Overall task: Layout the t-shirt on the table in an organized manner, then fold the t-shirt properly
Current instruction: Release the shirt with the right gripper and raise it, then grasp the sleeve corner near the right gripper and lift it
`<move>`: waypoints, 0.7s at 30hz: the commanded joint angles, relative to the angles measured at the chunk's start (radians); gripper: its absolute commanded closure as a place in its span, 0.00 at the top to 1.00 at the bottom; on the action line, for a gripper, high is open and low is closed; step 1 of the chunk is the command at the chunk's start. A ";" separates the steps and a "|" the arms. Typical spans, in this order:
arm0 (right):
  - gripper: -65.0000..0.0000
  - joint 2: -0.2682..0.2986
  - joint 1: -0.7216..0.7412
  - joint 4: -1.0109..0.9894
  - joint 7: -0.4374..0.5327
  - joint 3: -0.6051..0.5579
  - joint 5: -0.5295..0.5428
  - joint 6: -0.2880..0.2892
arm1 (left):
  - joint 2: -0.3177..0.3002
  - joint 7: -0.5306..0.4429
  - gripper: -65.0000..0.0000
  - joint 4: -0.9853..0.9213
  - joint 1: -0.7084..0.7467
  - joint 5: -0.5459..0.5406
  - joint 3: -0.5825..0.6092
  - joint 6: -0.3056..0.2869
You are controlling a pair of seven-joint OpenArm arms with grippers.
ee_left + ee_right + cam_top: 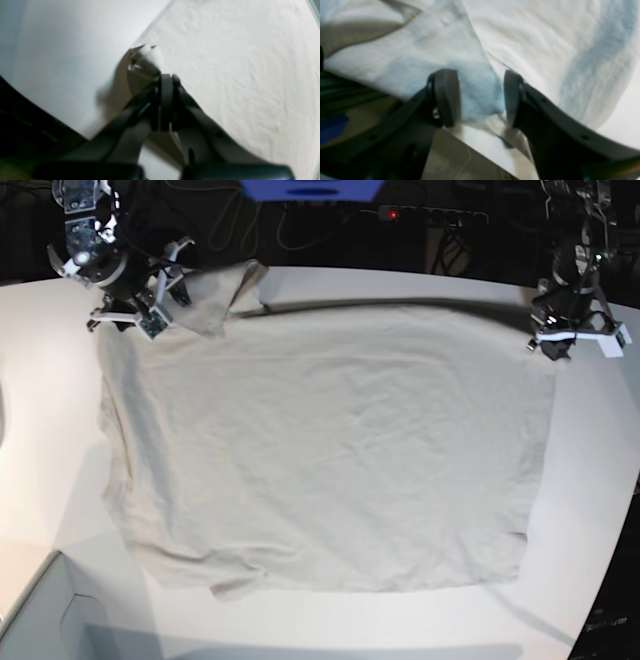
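Nearest the base camera, a pale box corner [40,615] sits at the desk [600,510] edge. The t-shirt [330,450] lies spread flat mid-desk, with bare margins on its left, right and near sides. At its far corners, the left gripper [166,82] is clenched on the cloth's corner by the desk rim; the right gripper [481,97] stands parted, bunched fabric between its pads [446,97], a detail only the wrist view shows.

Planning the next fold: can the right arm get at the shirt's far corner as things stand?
Probably yes: the right gripper has its fingers open around the t-shirt fabric there, the cloth between them.
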 commanded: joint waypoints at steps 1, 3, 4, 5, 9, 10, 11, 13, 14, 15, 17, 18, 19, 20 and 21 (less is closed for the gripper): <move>0.34 -0.001 -0.001 0.015 0.015 0.005 -0.005 0.007 | -0.010 -0.016 0.00 0.014 -0.002 -0.001 -0.008 -0.007; 0.24 -0.006 -0.001 0.015 0.015 0.005 -0.020 0.007 | -0.010 -0.016 0.00 0.014 -0.002 -0.001 -0.008 -0.007; 0.17 -0.007 -0.001 0.015 0.015 0.005 -0.026 0.007 | -0.010 -0.016 0.00 0.014 -0.002 -0.001 -0.008 -0.007; 0.10 -0.009 -0.001 0.015 0.015 0.005 -0.028 0.007 | -0.010 -0.016 0.00 0.014 0.000 -0.001 -0.008 -0.007; 0.00 -0.010 -0.008 0.016 0.015 0.011 -0.028 0.007 | -0.010 -0.016 0.00 0.014 0.003 -0.001 -0.008 -0.007; 0.00 -0.010 -0.016 0.021 0.015 0.011 -0.028 0.007 | -0.010 -0.016 0.00 0.014 0.004 -0.001 -0.008 -0.007; 0.00 -0.009 -0.027 0.025 0.020 0.012 -0.028 0.007 | -0.010 -0.016 0.00 0.014 0.006 -0.001 -0.008 -0.007; 0.00 -0.009 -0.036 0.042 0.021 0.014 -0.025 0.007 | -0.010 -0.016 0.00 0.017 0.007 -0.001 -0.008 -0.007; 0.00 -0.009 -0.047 0.055 0.021 0.014 -0.023 0.007 | -0.010 -0.016 0.00 0.022 0.007 -0.001 -0.008 -0.007; 0.00 -0.009 -0.062 0.076 0.021 0.014 -0.023 0.007 | -0.010 -0.016 0.00 0.026 0.009 -0.001 -0.008 -0.007; 0.00 -0.010 -0.094 0.122 0.021 0.016 -0.021 0.007 | -0.010 -0.016 0.00 0.028 0.009 -0.003 -0.008 -0.007; 0.00 -0.010 -0.108 0.145 0.021 0.016 -0.021 0.007 | -0.010 -0.016 0.00 0.028 0.009 -0.003 -0.008 -0.007; 0.00 -0.012 -0.120 0.171 0.021 0.017 -0.021 0.007 | -0.010 -0.016 0.00 0.028 0.010 -0.003 -0.008 -0.007; 0.00 -0.012 -0.131 0.196 0.021 0.019 -0.020 0.007 | -0.010 -0.016 0.00 0.028 0.010 -0.003 -0.008 -0.007; 0.00 -0.013 -0.139 0.223 0.021 0.032 -0.006 0.007 | -0.010 -0.015 0.00 0.028 0.010 -0.003 -0.008 -0.007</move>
